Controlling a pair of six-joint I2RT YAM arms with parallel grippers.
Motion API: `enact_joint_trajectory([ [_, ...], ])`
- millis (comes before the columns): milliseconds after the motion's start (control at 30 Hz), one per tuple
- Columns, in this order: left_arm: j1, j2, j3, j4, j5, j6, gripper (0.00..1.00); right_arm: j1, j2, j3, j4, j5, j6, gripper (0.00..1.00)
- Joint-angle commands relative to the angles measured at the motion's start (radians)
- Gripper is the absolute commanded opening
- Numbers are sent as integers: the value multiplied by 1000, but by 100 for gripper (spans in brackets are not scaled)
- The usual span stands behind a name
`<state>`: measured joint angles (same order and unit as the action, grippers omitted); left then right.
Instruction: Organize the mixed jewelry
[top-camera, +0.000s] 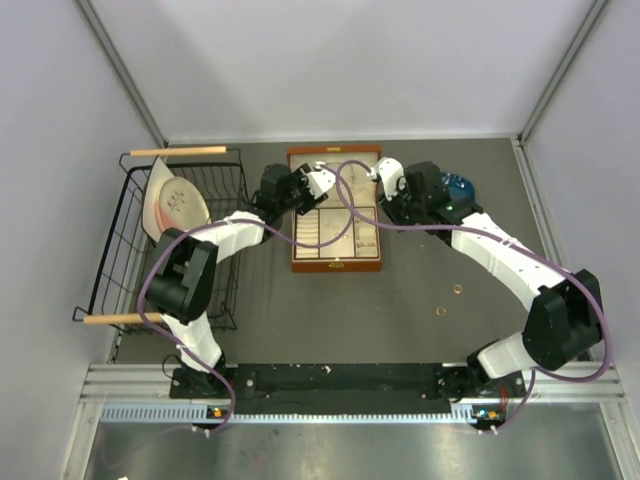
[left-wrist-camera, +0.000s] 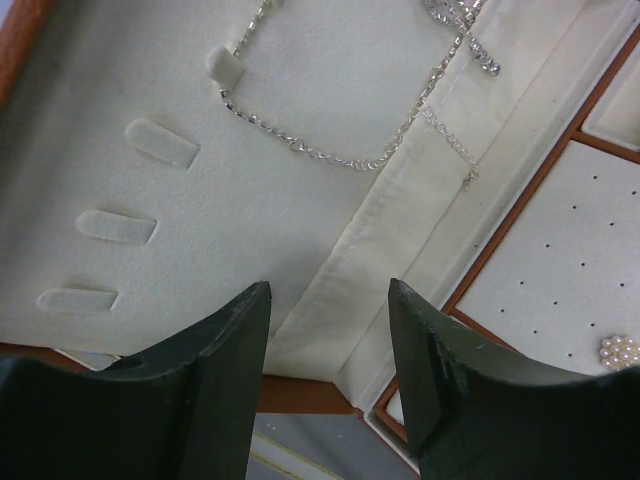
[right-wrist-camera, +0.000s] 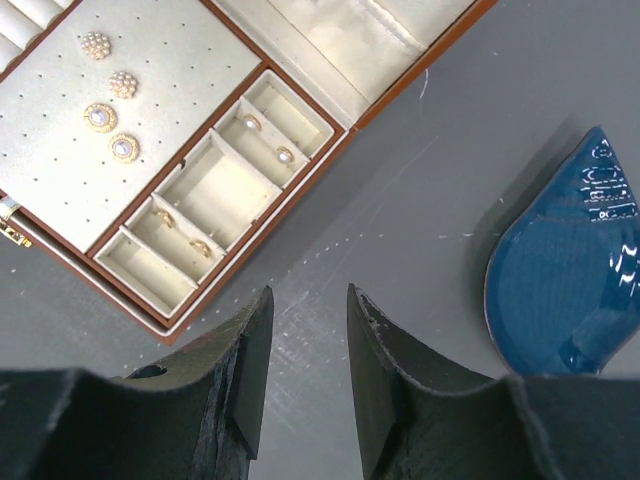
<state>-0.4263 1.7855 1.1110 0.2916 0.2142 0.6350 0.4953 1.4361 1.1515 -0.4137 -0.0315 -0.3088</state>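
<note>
The brown wooden box (top-camera: 337, 265) lies open mid-table. A thin silvery chain necklace (left-wrist-camera: 345, 160) hangs across the cream lid lining (left-wrist-camera: 250, 220), looped by a small fabric tab. My left gripper (left-wrist-camera: 328, 290) hovers over the lid's lower edge, open, with nothing between its fingers. In the right wrist view the box tray (right-wrist-camera: 170, 90) holds pearl and gold earrings (right-wrist-camera: 110, 100) and small gold pieces (right-wrist-camera: 202, 247) in its side compartments. My right gripper (right-wrist-camera: 310, 292) is open over bare table, just right of the box. Two tiny gold rings (top-camera: 457, 290) (top-camera: 440, 311) lie on the table.
A blue glazed dish (right-wrist-camera: 570, 290) sits on the table right of the box, close to my right gripper. A black wire basket (top-camera: 130, 240) with wooden handles holds a pale plate (top-camera: 178, 205) at the left edge. Grey walls close in the table.
</note>
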Motion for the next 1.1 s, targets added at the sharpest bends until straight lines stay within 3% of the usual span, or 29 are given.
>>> enact_joint_trajectory([
  [0, -6, 12, 9, 121, -62, 55, 58, -12, 9, -6, 26, -39, 22, 36],
  [333, -14, 29, -13, 187, -101, 95, 66, -18, 7, -16, 29, -50, 25, 36],
  [733, -35, 46, -79, 270, -157, 172, 67, -23, 7, -16, 33, -56, 34, 35],
  [867, -48, 60, -103, 339, -205, 192, 67, -57, 14, 52, 33, -53, 56, 36],
  [1067, -51, 75, -106, 359, -205, 207, 67, -72, 70, 200, 21, -34, 34, 48],
])
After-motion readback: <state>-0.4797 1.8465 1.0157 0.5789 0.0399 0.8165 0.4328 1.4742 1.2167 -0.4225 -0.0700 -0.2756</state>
